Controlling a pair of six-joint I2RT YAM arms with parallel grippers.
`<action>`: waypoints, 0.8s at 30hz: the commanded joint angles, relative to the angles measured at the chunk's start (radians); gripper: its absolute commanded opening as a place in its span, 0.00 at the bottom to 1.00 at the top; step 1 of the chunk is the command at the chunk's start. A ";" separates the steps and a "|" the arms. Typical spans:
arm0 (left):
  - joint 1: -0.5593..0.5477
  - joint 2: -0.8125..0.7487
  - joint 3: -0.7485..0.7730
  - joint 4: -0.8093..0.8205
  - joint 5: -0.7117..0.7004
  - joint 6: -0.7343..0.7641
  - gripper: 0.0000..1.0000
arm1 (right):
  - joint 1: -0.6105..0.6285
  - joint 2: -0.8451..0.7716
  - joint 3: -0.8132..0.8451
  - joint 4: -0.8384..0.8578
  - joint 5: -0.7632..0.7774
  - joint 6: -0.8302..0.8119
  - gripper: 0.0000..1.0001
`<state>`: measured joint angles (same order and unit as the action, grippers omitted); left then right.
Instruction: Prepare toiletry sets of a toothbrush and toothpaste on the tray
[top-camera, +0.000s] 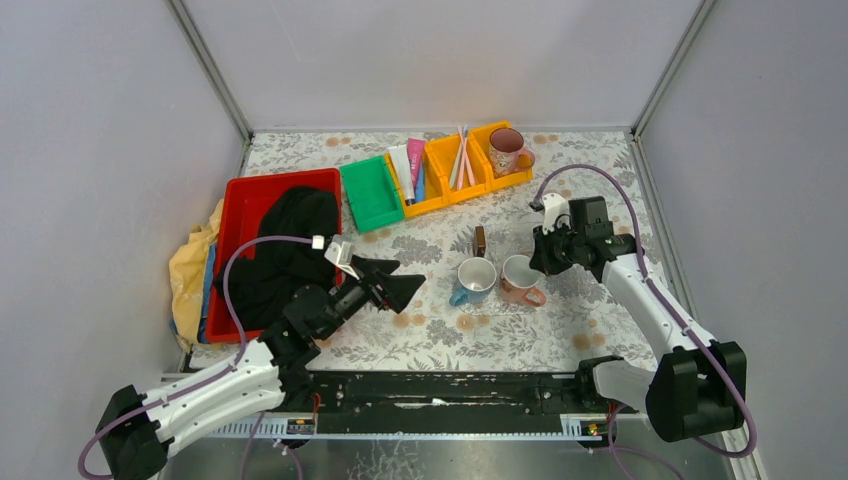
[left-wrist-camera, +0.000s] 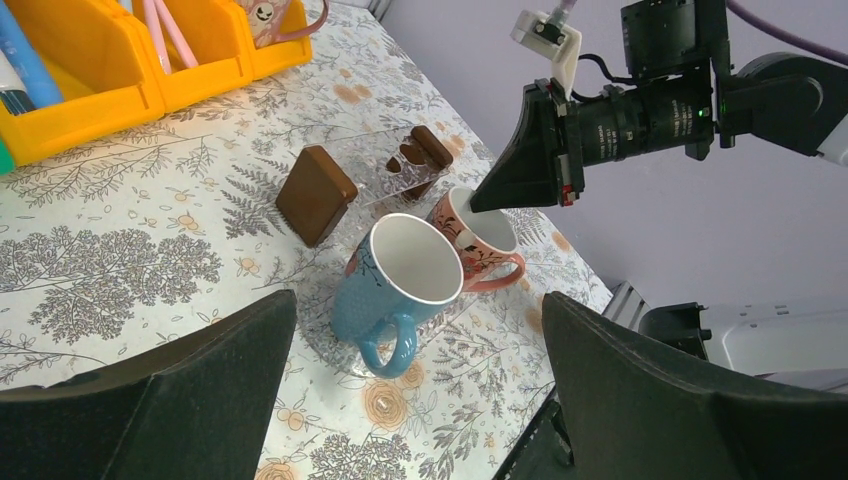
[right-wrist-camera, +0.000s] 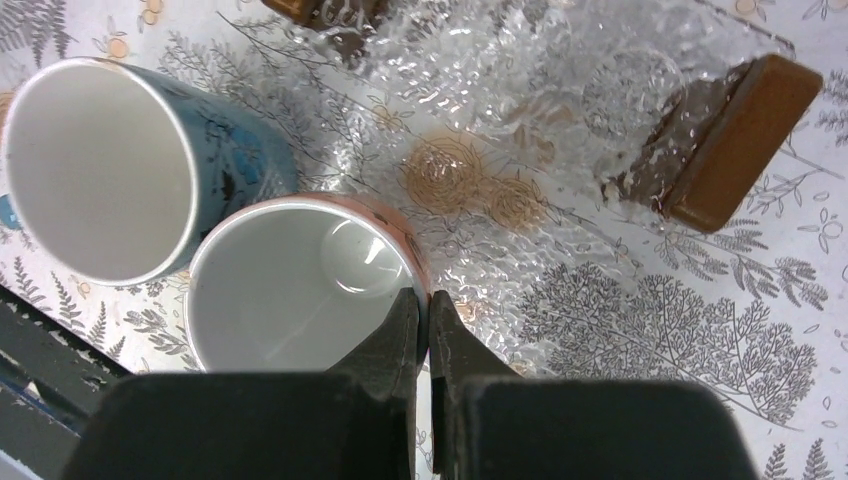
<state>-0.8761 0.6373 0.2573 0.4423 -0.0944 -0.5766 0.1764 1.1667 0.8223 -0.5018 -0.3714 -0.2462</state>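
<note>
From above, the three toothbrushes (top-camera: 461, 158) stand in the middle compartment of a row of yellow bins (top-camera: 432, 206) at the far side of the worktop (top-camera: 440, 330). The toothpaste tubes (top-camera: 410, 170) lie in the compartment to its left. A third mug (top-camera: 507, 150) sits in the rightmost compartment. A blue mug (top-camera: 474, 280) and a pink mug (top-camera: 520, 278) stand side by side near the middle. The left jaws hang wide apart and empty just left of the blue mug. The right jaws reach down to the pink mug.

The left wrist view shows the clear tray (left-wrist-camera: 385, 165) with its brown end blocks (left-wrist-camera: 315, 195). Both mugs appear to stand on it. No brush or tube is anywhere on it.

In the right wrist view the right jaws are almost fully closed. They seem to pinch the pink mug's wall at the rim, with one finger inside and one outside. Both mugs are empty.

By my reading, no set is made up yet and the work is at placing mugs. All three brushes and all three tubes are yet to come out of the bins, and the third mug likely too.
</note>
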 joint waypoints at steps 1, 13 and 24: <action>0.006 -0.014 0.007 -0.009 -0.022 -0.002 1.00 | -0.003 -0.030 -0.019 0.118 0.029 0.081 0.00; 0.007 -0.006 0.007 -0.009 -0.023 0.000 1.00 | -0.003 -0.016 -0.043 0.137 0.022 0.074 0.06; 0.006 -0.006 0.010 -0.013 -0.021 0.001 1.00 | -0.002 -0.024 -0.023 0.097 -0.022 0.049 0.32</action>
<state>-0.8757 0.6384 0.2573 0.4252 -0.0978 -0.5766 0.1764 1.1664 0.7696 -0.4137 -0.3611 -0.1871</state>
